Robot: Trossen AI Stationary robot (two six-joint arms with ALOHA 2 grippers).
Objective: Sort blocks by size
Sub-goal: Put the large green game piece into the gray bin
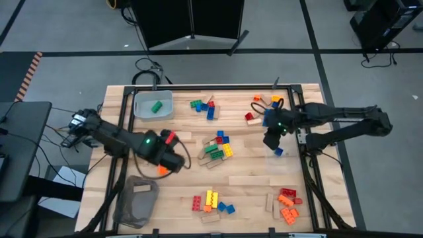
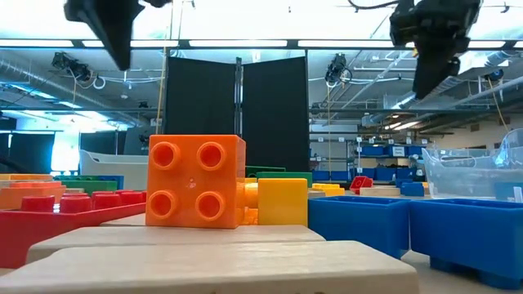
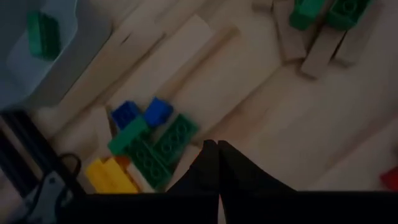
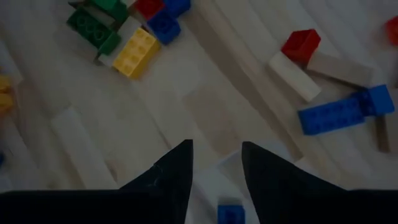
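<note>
Blue small brick [image 1: 279,151] in clear bin just under and beside right gripper [image 1: 271,141], jaws part-open around nothing, nearer than left gripper [image 1: 173,163], clenched empty by centre pile [image 1: 218,149]; brick's long axis unclear.

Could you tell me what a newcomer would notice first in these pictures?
Probably the bright blocks scattered in clusters across the wooden table, with one green block alone in the clear bin at the far left. Both dark arms hang above: left gripper shut, right gripper over a small blue block.
</note>
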